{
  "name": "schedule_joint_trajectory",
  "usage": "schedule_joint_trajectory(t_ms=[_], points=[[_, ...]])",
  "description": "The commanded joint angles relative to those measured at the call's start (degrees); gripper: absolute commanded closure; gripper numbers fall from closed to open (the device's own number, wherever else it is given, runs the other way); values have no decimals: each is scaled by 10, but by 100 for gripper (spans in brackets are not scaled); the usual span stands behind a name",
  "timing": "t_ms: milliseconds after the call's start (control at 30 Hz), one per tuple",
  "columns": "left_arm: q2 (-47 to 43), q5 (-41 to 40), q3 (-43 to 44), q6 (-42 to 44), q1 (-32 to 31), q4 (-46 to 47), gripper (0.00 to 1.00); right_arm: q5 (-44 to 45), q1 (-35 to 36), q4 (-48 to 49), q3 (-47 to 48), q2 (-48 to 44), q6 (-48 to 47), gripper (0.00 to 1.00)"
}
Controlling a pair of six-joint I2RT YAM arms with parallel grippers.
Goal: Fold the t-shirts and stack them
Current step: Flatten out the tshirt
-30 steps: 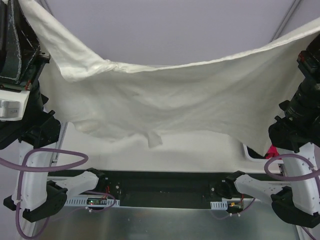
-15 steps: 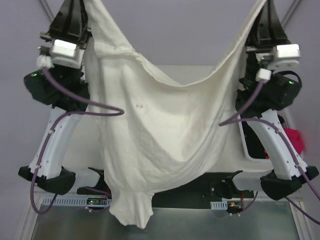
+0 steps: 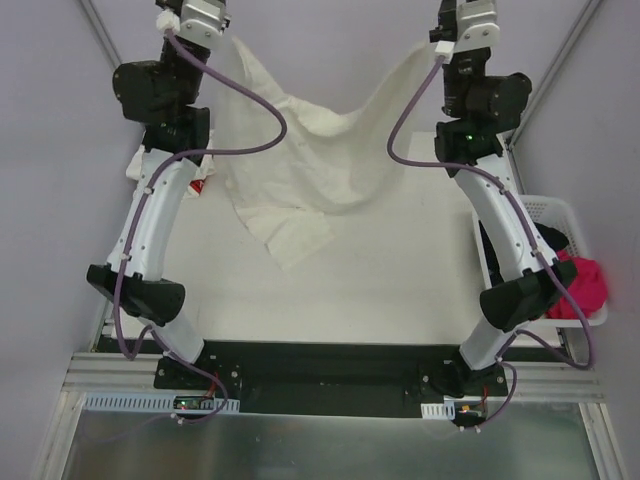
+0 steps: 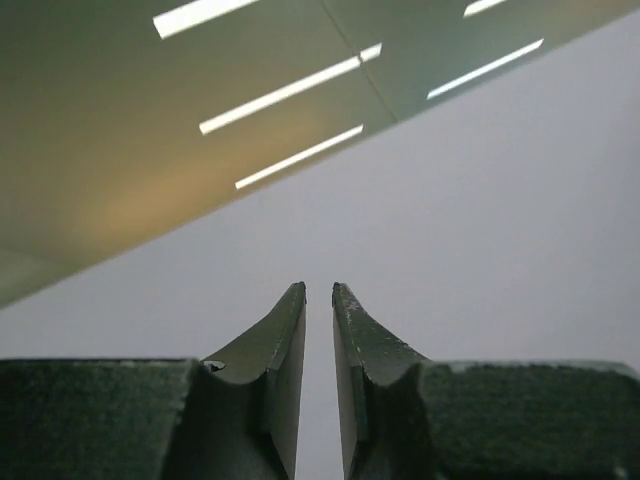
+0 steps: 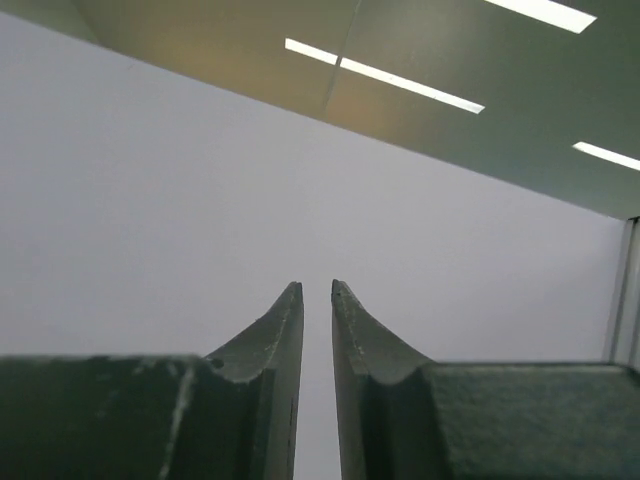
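Left claw [image 4: 319, 292] and right claw [image 5: 317, 288] each gape slightly, empty; one cream t-shirt [image 3: 300, 160] sags between them.

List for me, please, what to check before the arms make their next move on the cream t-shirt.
1. Left gripper free of cloth: ok, jaws slightly apart, nothing between them.
2. Right gripper free of cloth: ok, same.
3. Cream t-shirt spread flat: not ok, it sags bunched between the arms, with one corner trailing toward the near side.
4. Its far edge resting on the table: cannot tell.
5. Second t-shirt reachable: cannot tell, mostly hidden beneath the left arm.
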Motion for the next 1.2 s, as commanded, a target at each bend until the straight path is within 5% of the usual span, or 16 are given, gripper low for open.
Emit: schedule_joint_trajectory(t_ms=[0, 100, 200, 300, 367, 467, 633, 833, 933, 1167], points=[[-128, 44, 66, 41, -79, 16, 82, 6, 21, 48, -1, -147, 0, 81], [-175, 42, 47, 138, -154, -40, 87, 20, 47, 49, -61, -225, -31, 82], [-204, 3, 43, 101, -162, -49, 95, 29, 58, 44, -134, -293, -21, 81], [-245, -29, 16, 91, -162, -58, 88, 55, 58, 33, -183, -363, -12, 74], [-272, -44, -48, 99, -162, -54, 75, 70, 59, 6, -208, -403, -11, 71], [-324, -83, -178, 112, -162, -14, 69, 114, 58, -14, -276, -442, -5, 68], [-352, -148, -402, 125, -161, 105, 57, 170, 54, 11, -388, -442, -13, 67], [-313, -241, -488, 106, -159, 98, 44, 215, 33, 2, -427, -404, 56, 66], [-298, -297, -502, 60, -157, 14, 32, 214, 28, -79, -448, -396, 118, 64], [-274, -324, -516, -183, -116, -247, 30, 138, -2, -385, -427, -366, 306, 54]])
